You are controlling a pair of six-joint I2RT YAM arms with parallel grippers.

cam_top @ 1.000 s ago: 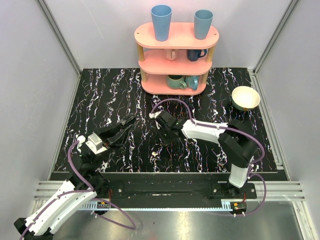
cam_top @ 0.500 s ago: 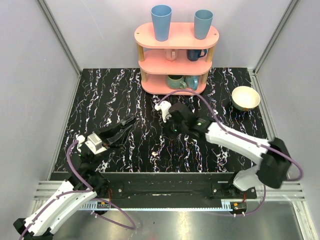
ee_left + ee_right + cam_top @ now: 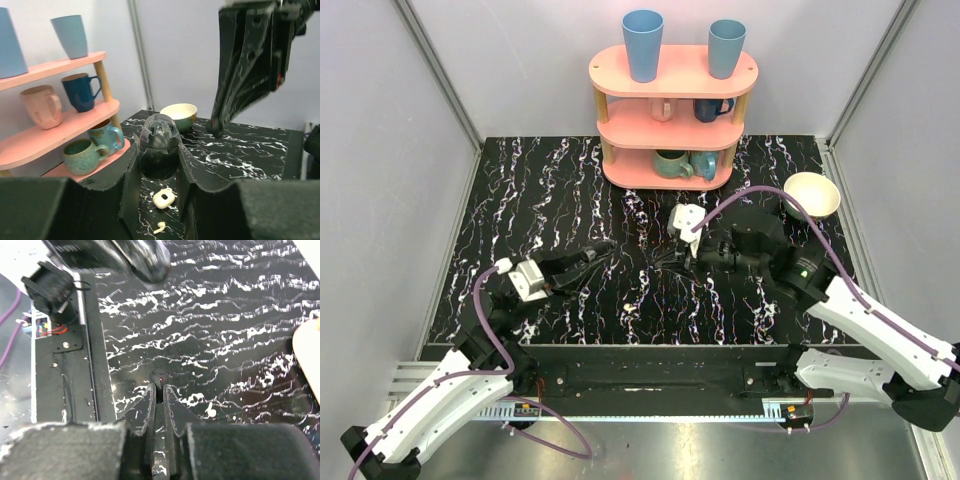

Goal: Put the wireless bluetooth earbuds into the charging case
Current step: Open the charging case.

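Observation:
In the left wrist view the dark domed charging case (image 3: 164, 199) is held between my left gripper's fingers. One white earbud (image 3: 160, 229) lies on the black marble table below the case. My left gripper (image 3: 603, 252) holds the case at its fingertips. My right gripper (image 3: 663, 262) hovers at mid-table; its tip (image 3: 216, 129) shows to the right of the case. Its fingers (image 3: 150, 402) are almost together with a small dark earbud held at the tips. I cannot make out the case in the top view.
The dark domed case is in my left fingertips, and a small dark earbud with a red light (image 3: 161, 379) is held in the right fingertips. A pink shelf (image 3: 672, 110) with mugs and blue cups stands at the back. A cream bowl (image 3: 811, 195) is at the right.
My right arm has swung its elbow out to the right and the gripper has drawn back a little rightward. My left gripper has moved right, toward mid-table.

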